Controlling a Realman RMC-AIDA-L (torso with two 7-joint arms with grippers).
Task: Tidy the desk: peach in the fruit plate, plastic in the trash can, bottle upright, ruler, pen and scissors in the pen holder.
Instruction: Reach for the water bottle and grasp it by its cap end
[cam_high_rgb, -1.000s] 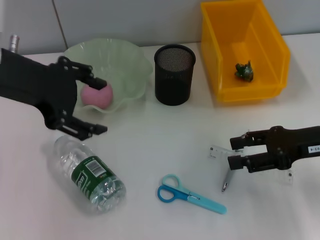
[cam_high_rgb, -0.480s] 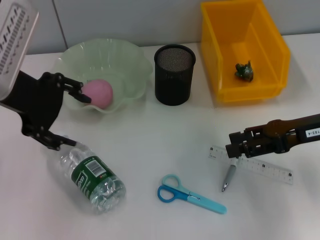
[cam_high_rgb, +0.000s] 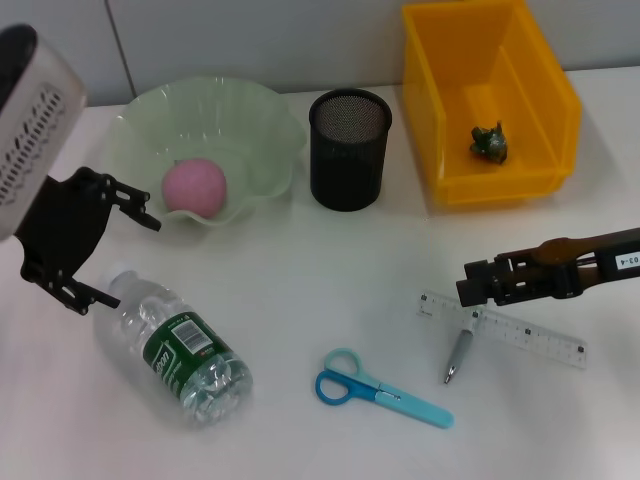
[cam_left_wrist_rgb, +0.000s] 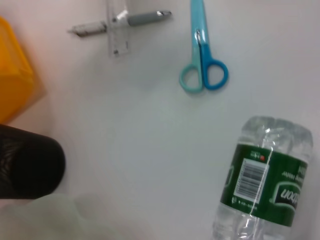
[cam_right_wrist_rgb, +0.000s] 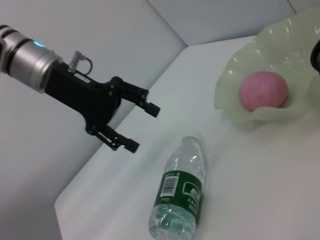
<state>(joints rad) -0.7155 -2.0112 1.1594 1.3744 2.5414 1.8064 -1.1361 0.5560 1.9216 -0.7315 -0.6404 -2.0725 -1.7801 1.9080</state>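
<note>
White desk (cam_high_rgb: 300, 260) against a pale grey wall. At the back, a wavy-edged pale green fruit plate (cam_high_rgb: 262, 120) holding the pink peach (cam_high_rgb: 195, 186) just left of its middle. Immediately right of it, a black mesh pen holder (cam_high_rgb: 348, 148), upright, nothing visible inside. Farther right, a yellow bin serving as the trash can (cam_high_rgb: 430, 120), with a small crumpled green piece of plastic (cam_high_rgb: 489, 141) on its floor.

On the near left, a clear plastic bottle (cam_high_rgb: 175, 346) with a green label, lying on its side, cap end toward the left gripper. Near the middle front, blue-and-teal scissors (cam_high_rgb: 382, 388) flat on the desk, blades closed and pointing right. To their right, a clear ruler (cam_high_rgb: 510, 330) lying flat, crossing over a grey pen (cam_high_rgb: 459, 355) whose tip points toward the front.

Left gripper (cam_high_rgb: 118, 254) raised above the desk between fruit plate and bottle, fingers spread wide, holding nothing, close to the bottle's cap end; same open claw seen from across the desk (cam_right_wrist_rgb: 140, 126). Right gripper (cam_high_rgb: 470, 287) low over the left end of the ruler, just above the pen; fingers open, whether touching ruler or pen cannot tell.

From the left wrist: bottle (cam_left_wrist_rgb: 262, 185), scissors (cam_left_wrist_rgb: 202, 65), pen under ruler (cam_left_wrist_rgb: 118, 30).
</note>
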